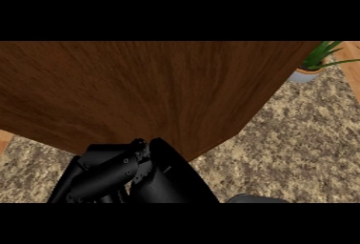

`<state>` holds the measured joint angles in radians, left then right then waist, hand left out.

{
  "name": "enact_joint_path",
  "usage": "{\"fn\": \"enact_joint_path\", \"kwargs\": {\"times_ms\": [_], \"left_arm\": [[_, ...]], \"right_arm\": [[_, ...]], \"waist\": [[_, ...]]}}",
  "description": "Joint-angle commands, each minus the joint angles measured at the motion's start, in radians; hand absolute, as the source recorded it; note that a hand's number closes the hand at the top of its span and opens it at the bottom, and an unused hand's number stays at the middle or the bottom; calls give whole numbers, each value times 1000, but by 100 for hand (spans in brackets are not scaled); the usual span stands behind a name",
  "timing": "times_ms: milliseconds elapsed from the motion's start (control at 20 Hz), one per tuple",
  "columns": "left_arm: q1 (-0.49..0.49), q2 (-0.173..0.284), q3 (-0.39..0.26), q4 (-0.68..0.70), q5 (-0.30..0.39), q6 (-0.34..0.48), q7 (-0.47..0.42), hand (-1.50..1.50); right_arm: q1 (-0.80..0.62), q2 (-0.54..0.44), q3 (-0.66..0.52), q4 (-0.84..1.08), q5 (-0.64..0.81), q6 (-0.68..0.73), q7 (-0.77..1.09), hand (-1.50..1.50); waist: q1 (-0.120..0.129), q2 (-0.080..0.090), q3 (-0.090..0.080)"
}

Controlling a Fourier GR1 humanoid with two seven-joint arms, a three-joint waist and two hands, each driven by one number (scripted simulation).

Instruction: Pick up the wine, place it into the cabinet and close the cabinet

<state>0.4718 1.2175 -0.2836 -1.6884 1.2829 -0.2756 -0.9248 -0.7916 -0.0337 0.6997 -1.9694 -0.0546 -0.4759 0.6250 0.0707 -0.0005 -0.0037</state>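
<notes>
Touching cabinet door (141, 90) | left hand (134, 174) | wine unseen

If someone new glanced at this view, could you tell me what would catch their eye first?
A large dark brown wooden panel fills most of the view, slanting from upper right to lower centre over the speckled stone counter. Below it, at lower left, a black hand sits close against the panel's lower edge. A small potted plant stands in the upper right corner.
</notes>
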Motion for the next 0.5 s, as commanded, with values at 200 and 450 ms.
{"fn": "enact_joint_path", "kwargs": {"times_ms": [200, 450], "left_arm": [[57, -7, 83, 107, -15, -169, -28, -150], [61, -10, 128, 81, -7, -177, 9, -150]], "right_arm": [[-274, 33, -204, 385, -198, 86, -123, 150], [-364, 33, -282, 614, -314, 263, -256, 150]], "waist": [[-2, 5, 2], [3, 11, 2]]}}
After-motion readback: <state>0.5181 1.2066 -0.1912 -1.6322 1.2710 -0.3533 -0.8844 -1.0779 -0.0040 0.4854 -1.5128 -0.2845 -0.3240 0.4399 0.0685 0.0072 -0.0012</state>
